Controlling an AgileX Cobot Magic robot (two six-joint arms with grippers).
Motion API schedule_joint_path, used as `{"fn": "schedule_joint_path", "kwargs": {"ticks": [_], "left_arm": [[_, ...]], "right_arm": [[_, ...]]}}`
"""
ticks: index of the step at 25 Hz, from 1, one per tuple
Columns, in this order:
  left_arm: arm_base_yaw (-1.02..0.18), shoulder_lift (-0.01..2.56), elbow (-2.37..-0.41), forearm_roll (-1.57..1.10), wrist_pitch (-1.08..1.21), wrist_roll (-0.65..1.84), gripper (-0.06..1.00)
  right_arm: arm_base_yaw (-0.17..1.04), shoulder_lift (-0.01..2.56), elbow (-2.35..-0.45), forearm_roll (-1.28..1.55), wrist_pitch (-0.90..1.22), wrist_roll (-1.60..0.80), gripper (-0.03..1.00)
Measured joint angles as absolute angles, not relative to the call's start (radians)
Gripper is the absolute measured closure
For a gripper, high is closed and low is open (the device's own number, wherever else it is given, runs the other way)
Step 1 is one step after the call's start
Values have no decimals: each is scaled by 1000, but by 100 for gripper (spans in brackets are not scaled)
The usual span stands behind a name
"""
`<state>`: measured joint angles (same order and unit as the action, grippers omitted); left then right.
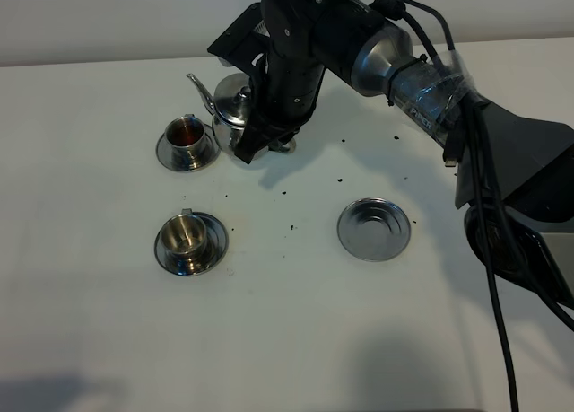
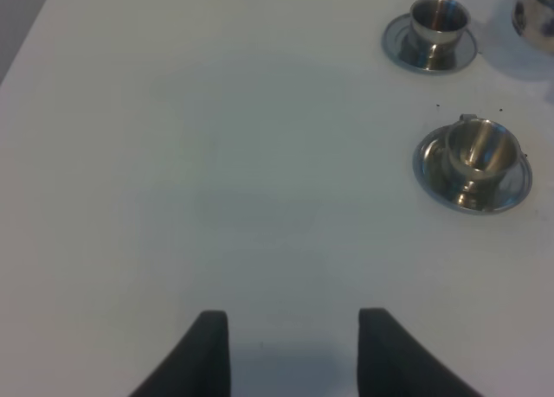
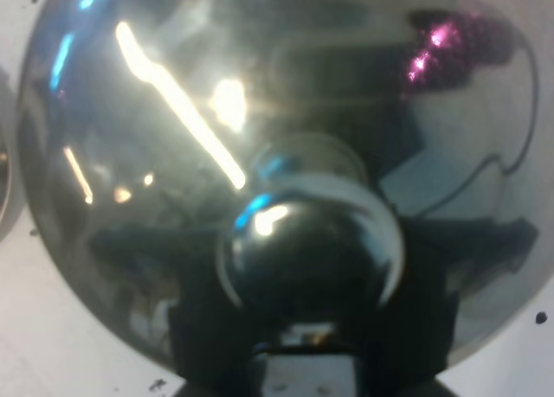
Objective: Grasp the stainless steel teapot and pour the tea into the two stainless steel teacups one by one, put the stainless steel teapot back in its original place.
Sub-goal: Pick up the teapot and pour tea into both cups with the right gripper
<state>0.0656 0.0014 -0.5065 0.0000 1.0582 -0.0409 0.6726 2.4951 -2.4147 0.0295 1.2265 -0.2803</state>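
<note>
1. Exterior high: the right gripper [image 1: 267,141] is clamped on the handle side of the stainless steel teapot [image 1: 230,109]. The far teacup [image 1: 186,132] holds dark tea and stands on its saucer [image 1: 167,157] just beside the teapot's spout. The near teacup [image 1: 184,234] is farther from the teapot. A bare round steel plate [image 1: 374,228] lies well apart from the teapot.
2. Left wrist: the left gripper [image 2: 293,321] has its fingers spread with nothing between them. It is well apart from the teapot, whose edge shows beyond the far teacup.
3. Right wrist: the teapot's domed lid [image 3: 173,112] and knob [image 3: 307,241] fill the view, with the closed dark fingers just beside the knob.
</note>
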Motion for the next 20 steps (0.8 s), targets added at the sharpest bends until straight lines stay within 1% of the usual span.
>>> {"fn": "schedule_joint_path", "kwargs": {"ticks": [5, 12, 16, 20], "left_arm": [[66, 1, -507, 0, 1058, -41, 56], [66, 1, -507, 0, 1058, -41, 56], [66, 1, -507, 0, 1058, -41, 56], [66, 1, -507, 0, 1058, -41, 56]], "right_arm": [[673, 2494, -2345, 27, 1233, -277, 79], [682, 2482, -2342, 5, 1234, -277, 79], [692, 2424, -2334, 7, 1231, -277, 79], [717, 2308, -2242, -7, 1227, -278, 79]]}}
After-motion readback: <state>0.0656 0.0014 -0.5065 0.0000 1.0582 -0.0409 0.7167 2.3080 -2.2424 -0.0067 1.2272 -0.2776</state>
